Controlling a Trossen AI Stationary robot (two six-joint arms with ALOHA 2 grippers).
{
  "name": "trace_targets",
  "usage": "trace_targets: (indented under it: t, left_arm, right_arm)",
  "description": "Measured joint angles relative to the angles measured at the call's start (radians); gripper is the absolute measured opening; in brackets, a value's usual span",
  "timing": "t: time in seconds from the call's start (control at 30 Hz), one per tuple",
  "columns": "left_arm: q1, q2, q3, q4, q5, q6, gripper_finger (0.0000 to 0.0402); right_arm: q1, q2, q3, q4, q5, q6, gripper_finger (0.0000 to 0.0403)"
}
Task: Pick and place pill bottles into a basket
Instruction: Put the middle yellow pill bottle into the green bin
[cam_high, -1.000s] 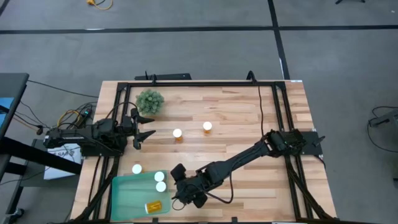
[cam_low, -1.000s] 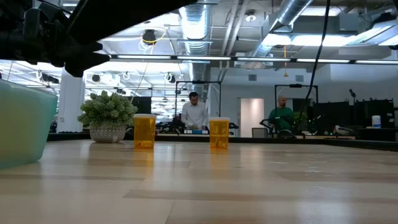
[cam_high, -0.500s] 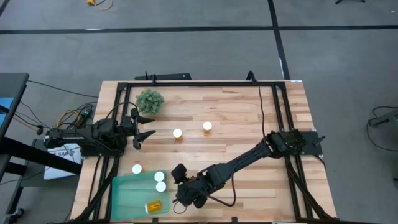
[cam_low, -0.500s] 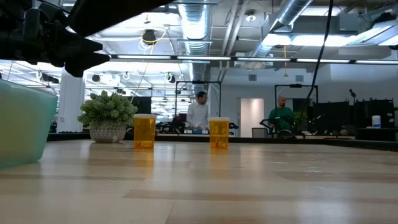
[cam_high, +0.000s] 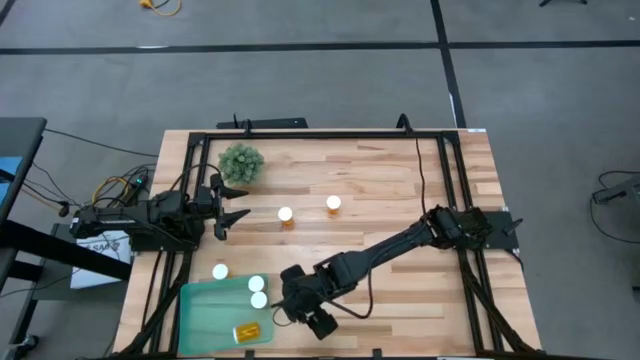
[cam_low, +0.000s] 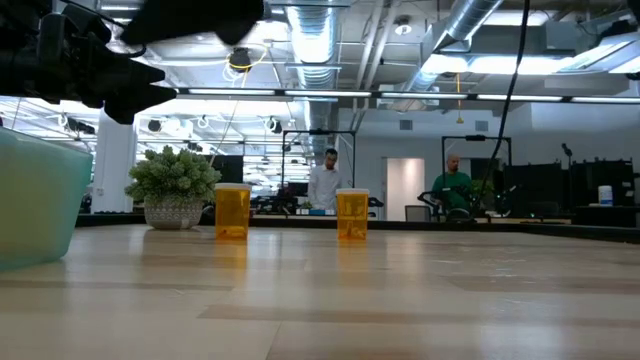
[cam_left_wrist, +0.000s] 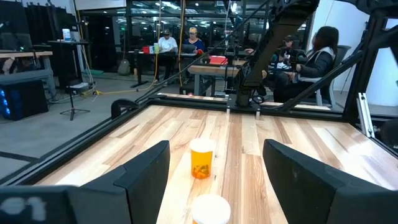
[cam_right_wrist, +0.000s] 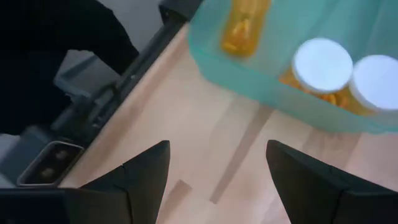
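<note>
Hovering w/ empty spread jaws, right gripper (cam_high: 283, 312) sits beside basket (cam_high: 205, 318).

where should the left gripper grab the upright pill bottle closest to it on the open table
Grip the amber body just under the white cap of the nearer pill bottle, coming in level from the left gripper side. It stands upright with bare wood all round, and the other loose bottle stands well apart. The open fingers are well above it, so they should come down before advancing.

Six pill bottles: three in the basket (cam_high: 200, 315), one (cam_high: 220, 272) beside its far edge, two mid-bench. One basket. One plant (cam_high: 241, 162). Two arms.
</note>
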Motion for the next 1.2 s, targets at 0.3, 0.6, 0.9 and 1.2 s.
trace_targets:
  t: [0.3, 0.6, 0.9, 1.2]
  left_arm:
    - [0.000, 0.000, 0.000, 0.000, 0.000, -0.002, 0.0249]
    - [0.000, 0.000, 0.000, 0.000, 0.000, 0.002, 0.0249]
    - [0.000, 0.000, 0.000, 0.001, 0.000, 0.002, 0.0249]
    - [0.000, 0.000, 0.000, 0.000, 0.000, 0.003, 0.0249]
  right_arm:
    - [0.052, -0.161, 0.002, 0.189, -0.012, 0.024, 0.0260]
    - [0.065, -0.401, -0.087, 0.339, -0.008, 0.025, 0.0260]
    - [0.064, -0.706, -0.380, 0.538, 0.061, 0.043, 0.0260]
    - [0.042, -0.972, -0.882, 0.920, 0.112, 0.104, 0.0259]
